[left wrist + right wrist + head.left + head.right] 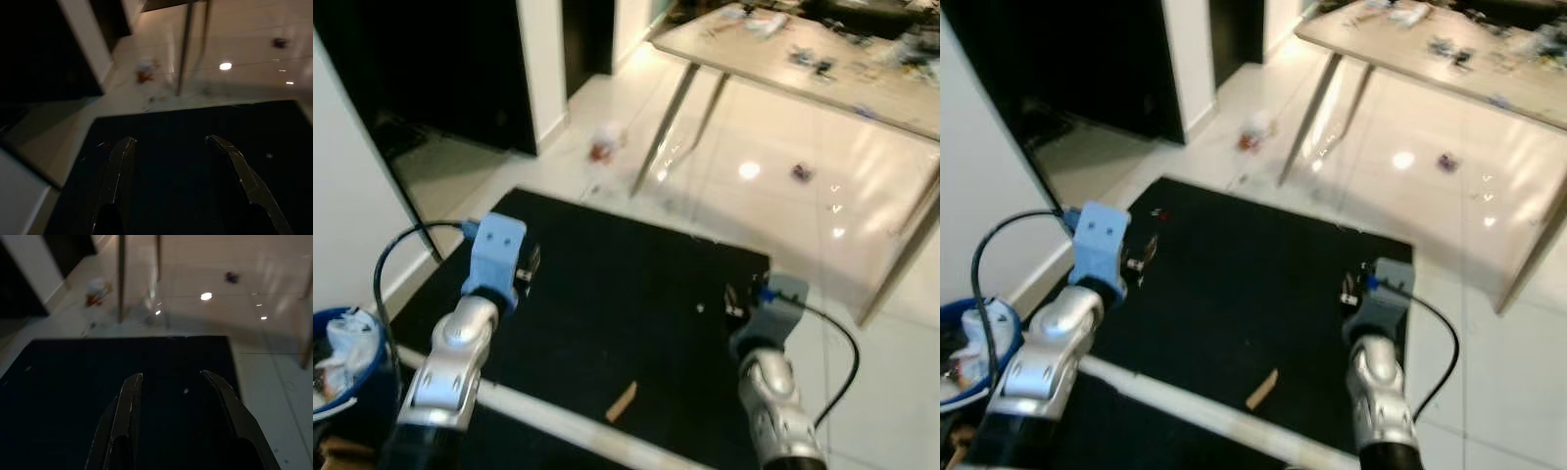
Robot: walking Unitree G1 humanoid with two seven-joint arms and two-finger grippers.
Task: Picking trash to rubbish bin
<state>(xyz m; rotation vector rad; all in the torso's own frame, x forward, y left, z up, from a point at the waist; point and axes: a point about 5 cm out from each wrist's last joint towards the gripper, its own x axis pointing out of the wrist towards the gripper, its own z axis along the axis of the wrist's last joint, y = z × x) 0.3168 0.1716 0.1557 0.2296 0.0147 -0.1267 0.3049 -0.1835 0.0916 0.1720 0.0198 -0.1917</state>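
I'm still on approach: both the left end effector (173, 181) and right end effector (171, 416) are spread open, holding nothing, over the black mat (607, 294). The crumpled trash (604, 143) lies well ahead of the left one, beside the bench leg (661, 127). I judge walking closer comes next; the blue bin (352, 367) sits near-left.

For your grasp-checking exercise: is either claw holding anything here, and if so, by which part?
Nothing is held. The left claw and right claw are both open over the black mat, with nothing between their fingers.

Both eye views look down from head height over the two arms at a black mat (626, 294). Each wrist view looks low along its fingers across that mat toward the bench (803, 59) legs.
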